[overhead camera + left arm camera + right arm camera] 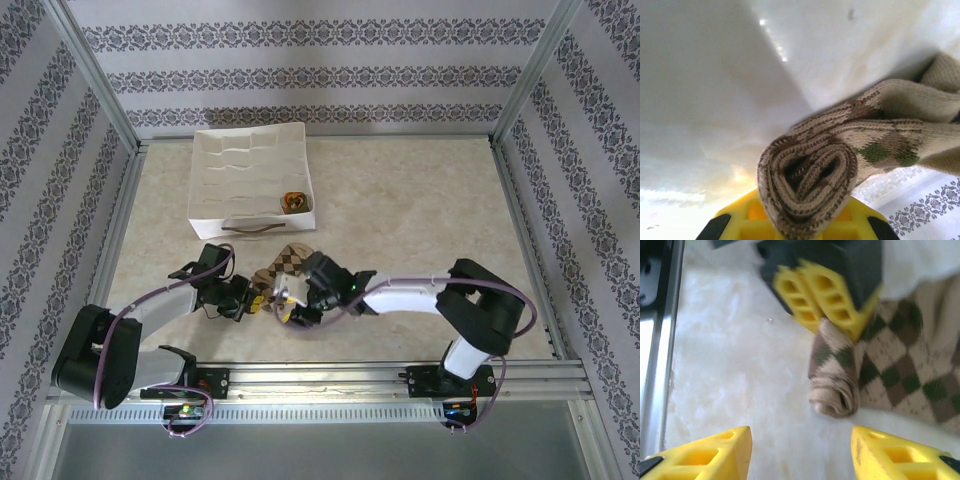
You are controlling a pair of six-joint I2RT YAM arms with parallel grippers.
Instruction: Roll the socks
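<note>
The brown-and-beige argyle sock [290,260] lies on the table in front of the white box, its near end wound into a tight roll [835,387]. My left gripper [805,222] is shut on that rolled end [807,172], its yellow fingers [815,295] pinching the roll from the far side in the right wrist view. My right gripper [800,455] stands open just short of the roll, with nothing between its fingers. Both grippers meet at the sock in the top view, left [256,300] and right [290,312]. A small rolled orange-and-olive sock [295,202] sits in the box.
The white divided box [215,175] stands at the back left, a dark handle on its near wall. A metal rail [660,340] runs along the table's near edge, close to my right gripper. Patterned walls enclose the table.
</note>
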